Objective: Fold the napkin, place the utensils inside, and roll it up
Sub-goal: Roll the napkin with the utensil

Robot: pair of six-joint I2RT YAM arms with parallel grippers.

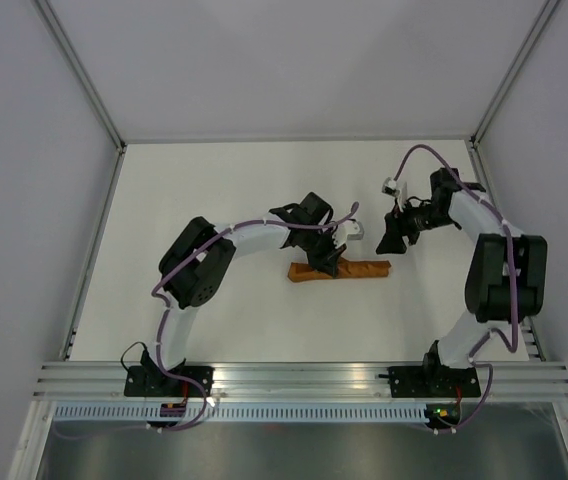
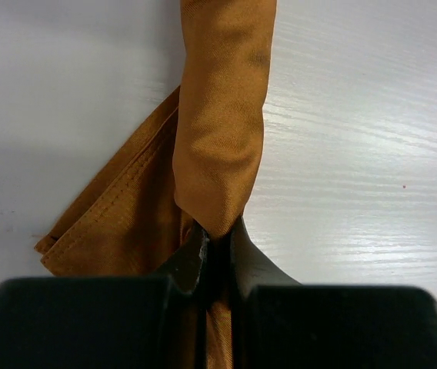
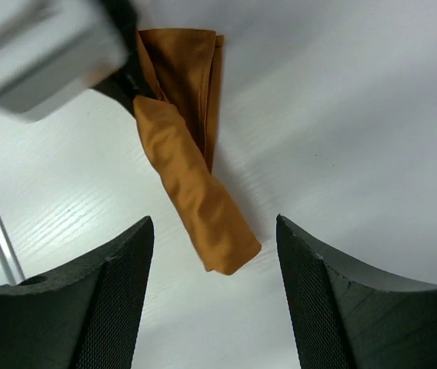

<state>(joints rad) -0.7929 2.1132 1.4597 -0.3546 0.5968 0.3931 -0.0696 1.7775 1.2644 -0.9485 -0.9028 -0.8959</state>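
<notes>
White wood-grain table (image 1: pixel 214 190) boxed in by pale grey walls (image 1: pixel 24 150), metal rail (image 1: pixel 304 375) along the near edge. Lying just right of centre as a slim rolled bundle, stretched left to right: the napkin (image 1: pixel 364 269), rust-brown. Pinned left of its middle by the left gripper (image 1: pixel 326 262), reaching down onto it. From the left wrist, pinched hard between narrow black fingers (image 2: pixel 253 269), barely a slit between them, cloth squeezed right into the gap. Running away from that grip as a smooth rounded tube, with flat hemmed layers spilling loose to one side and resting on the surface. Over now to the right gripper (image 1: pixel 396 238), poised just beside the roll's right end. Spread wide in the right wrist view, textured pads (image 3: pixel 118 300) well apart, only bare tabletop and the tip of the roll showing between them. Not touching the fabric there. Rolled up, gripped on one side, loose at the other end
</notes>
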